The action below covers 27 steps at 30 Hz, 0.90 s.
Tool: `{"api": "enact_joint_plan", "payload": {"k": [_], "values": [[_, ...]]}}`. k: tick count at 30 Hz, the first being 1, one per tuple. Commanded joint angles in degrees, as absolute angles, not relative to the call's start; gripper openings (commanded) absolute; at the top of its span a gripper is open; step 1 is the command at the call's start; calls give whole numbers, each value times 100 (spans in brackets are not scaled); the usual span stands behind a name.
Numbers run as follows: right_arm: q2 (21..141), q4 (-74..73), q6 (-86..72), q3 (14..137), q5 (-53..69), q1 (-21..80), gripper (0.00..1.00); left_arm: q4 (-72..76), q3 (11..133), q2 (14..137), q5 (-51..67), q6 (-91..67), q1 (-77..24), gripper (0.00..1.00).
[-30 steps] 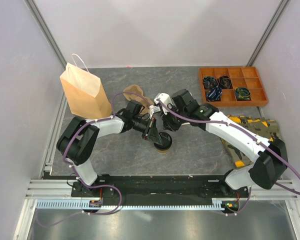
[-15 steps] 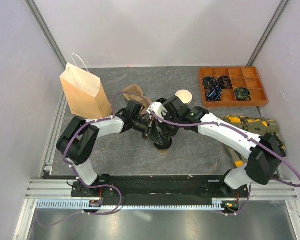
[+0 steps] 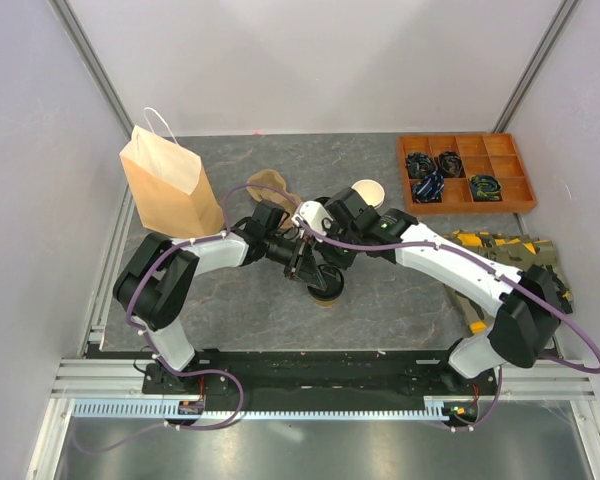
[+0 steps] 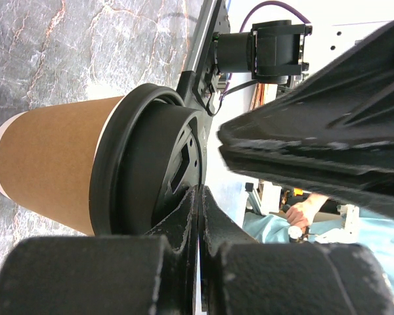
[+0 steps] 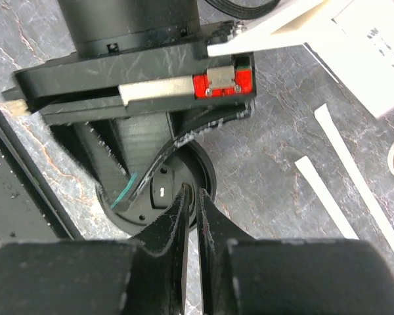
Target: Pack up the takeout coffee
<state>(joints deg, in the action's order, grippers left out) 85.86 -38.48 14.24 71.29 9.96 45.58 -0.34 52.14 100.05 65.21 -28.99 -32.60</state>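
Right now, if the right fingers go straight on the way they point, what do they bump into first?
The black lid on the cup. The right fingers point straight down at it, with their tips just over its rim. They look very close, maybe touching; depth is hard to judge here.

I find the left arm (image 3: 195, 255) reaching to its right and the right arm (image 3: 460, 265) folded across to its left, so that the two wrists meet close together. The left gripper (image 4: 198, 190) has its fingers (image 4: 177, 223) pressed flat together. The right gripper (image 5: 192, 191) points steeply down, its fingers (image 5: 174, 226) drawn close with a thin slit between them; I cannot tell whether they pinch anything.
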Motion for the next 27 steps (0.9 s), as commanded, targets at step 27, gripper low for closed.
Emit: {"api": "enact_joint_plan", "payload": {"k": [27], "values": [[8253,-3780,1021,7006,2107,4219,10,122,5168,9801,6064,-2777,-3234,2]]}}
